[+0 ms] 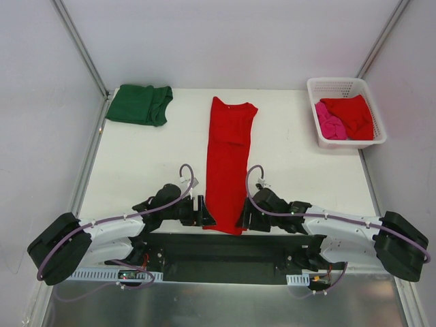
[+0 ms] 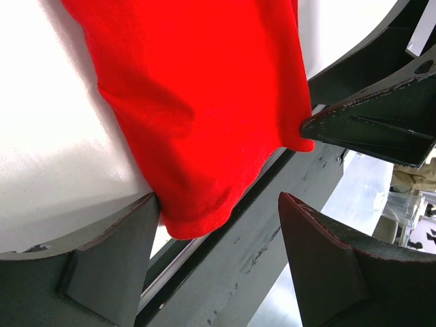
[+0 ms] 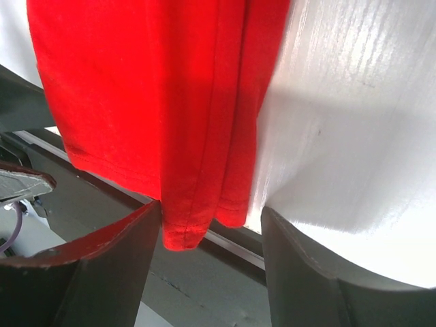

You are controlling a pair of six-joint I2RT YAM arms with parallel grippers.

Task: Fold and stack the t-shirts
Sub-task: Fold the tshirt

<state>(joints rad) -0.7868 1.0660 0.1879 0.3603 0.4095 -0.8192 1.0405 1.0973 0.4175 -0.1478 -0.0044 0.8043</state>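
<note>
The top view alone shows everything: four t-shirts. The long red t-shirt (image 1: 228,163) lies folded into a narrow strip, its near hem between the left gripper (image 1: 203,212) and the right gripper (image 1: 244,214). A dark green t-shirt (image 1: 139,104) lies folded well beyond the left gripper. A second red t-shirt (image 1: 351,114) and a pink t-shirt (image 1: 329,122) sit crumpled in one white lattice basket (image 1: 334,81), far beyond the right gripper.

The left wrist view shows the jaws spread open. The soft hem corner hangs over the white table (image 2: 61,177) edge, touching one finger (image 2: 116,259).

The right wrist view shows open jaws too, with stacked stitched hems drooping between them.
</note>
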